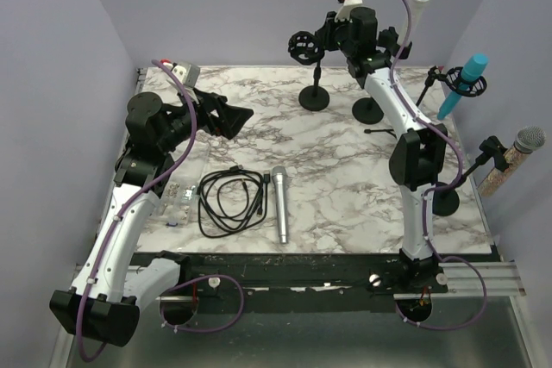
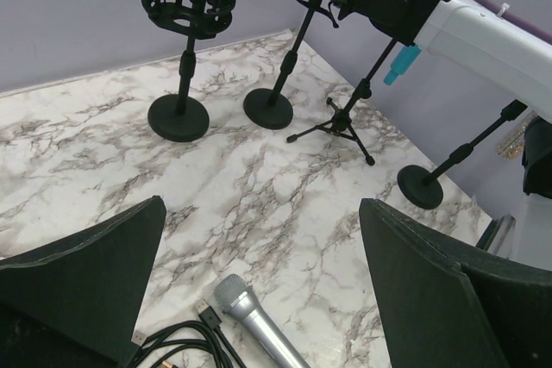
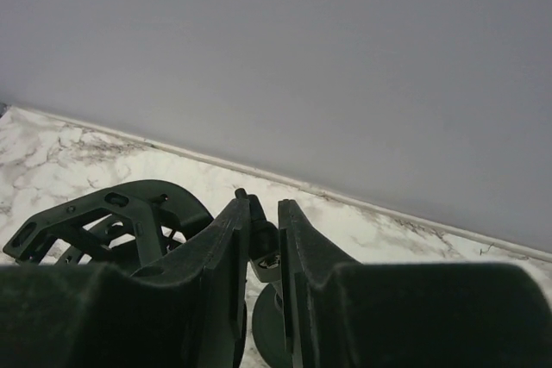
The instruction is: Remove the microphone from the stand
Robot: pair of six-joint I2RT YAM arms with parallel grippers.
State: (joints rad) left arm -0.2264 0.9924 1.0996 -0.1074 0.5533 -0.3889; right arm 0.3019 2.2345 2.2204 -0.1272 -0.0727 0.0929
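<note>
The left end effector (image 2: 259, 213) is spread above the tabletop (image 2: 259, 152), farther back than the coiled black cable. The right end effector (image 3: 265, 204) pinches a fitting (image 3: 264, 246) beside the shock mount (image 3: 112, 213).

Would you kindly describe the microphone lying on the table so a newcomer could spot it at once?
Start at the marble table; towards its near edge, just right of the coiled black cable, lies a silver microphone. It alone lies flat, held by no stand.

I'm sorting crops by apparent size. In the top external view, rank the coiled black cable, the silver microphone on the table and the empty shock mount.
1. coiled black cable
2. silver microphone
3. empty shock mount; it sits farther back, so distance may shrink it.
</note>
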